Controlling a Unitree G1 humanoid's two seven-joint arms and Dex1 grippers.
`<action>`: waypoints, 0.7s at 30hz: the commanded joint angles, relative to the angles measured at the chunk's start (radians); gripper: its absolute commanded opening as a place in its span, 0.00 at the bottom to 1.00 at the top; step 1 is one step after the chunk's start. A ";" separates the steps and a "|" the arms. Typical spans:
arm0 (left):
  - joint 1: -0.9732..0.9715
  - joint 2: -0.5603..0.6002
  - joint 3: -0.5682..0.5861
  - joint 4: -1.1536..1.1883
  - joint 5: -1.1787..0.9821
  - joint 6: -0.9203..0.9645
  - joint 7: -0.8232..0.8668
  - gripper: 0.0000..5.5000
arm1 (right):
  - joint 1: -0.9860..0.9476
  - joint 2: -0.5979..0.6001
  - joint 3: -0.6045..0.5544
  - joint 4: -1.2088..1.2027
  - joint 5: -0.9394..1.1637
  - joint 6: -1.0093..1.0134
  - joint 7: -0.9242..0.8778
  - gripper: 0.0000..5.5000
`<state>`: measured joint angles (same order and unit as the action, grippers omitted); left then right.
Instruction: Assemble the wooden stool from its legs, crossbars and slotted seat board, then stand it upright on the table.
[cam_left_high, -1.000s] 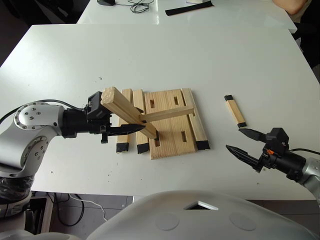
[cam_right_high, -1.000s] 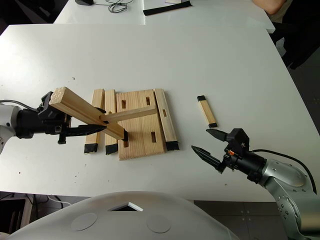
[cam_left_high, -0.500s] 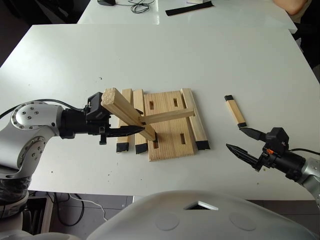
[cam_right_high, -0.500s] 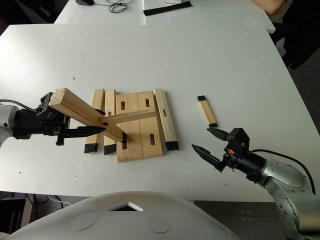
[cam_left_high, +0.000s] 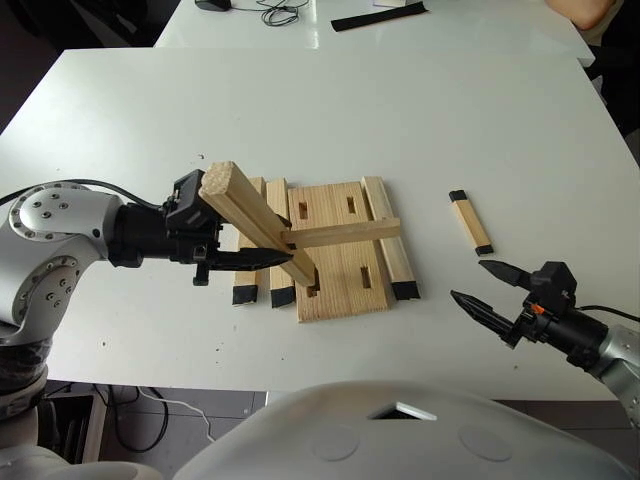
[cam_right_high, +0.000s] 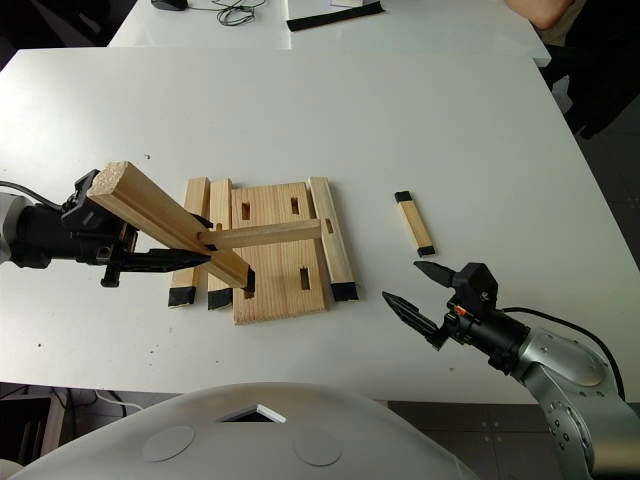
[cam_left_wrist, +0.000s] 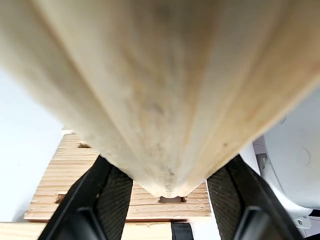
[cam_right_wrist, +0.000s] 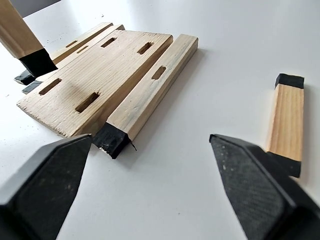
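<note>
Left gripper (cam_left_high: 265, 256): clenched on pale square wooden leg (cam_left_high: 245, 211) with thin wooden crossbar (cam_left_high: 345, 233); tilted entry risks jamming, shoving flat slotted wooden seat board (cam_left_high: 340, 266). Right gripper (cam_left_high: 468, 279): spread, empty

A wooden leg (cam_left_high: 245, 212) is leaning steeply, its black foot at the near left corner of the flat-lying slotted seat board (cam_left_high: 340, 290), a crossbar (cam_left_high: 345, 233) jutting from it over the board. Two black-tipped legs (cam_right_high: 196, 192) are lying beside the board's left edge and a third leg (cam_left_high: 397, 265) along its right. A short crossbar (cam_left_high: 470, 222) is lying well apart to the right.
</note>
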<state>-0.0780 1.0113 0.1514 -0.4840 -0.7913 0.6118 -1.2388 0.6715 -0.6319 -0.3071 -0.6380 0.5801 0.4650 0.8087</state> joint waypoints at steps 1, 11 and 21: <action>0.003 0.012 -0.008 0.013 0.031 -0.030 -0.035 0.37 | -0.007 0.001 0.012 -0.007 -0.014 -0.012 -0.007 0.79; 0.070 -0.001 0.006 -0.013 0.040 -0.045 -0.030 0.37 | -0.008 -0.005 0.012 -0.007 -0.009 -0.011 -0.001 0.79; 0.053 -0.011 -0.009 -0.020 0.037 -0.043 -0.018 0.37 | -0.009 0.000 0.026 -0.010 -0.012 -0.011 -0.008 0.79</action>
<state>-0.0105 1.0071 0.1501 -0.4955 -0.7566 0.5689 -1.2645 0.6659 -0.6314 -0.2800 -0.6381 0.5704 0.4573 0.8069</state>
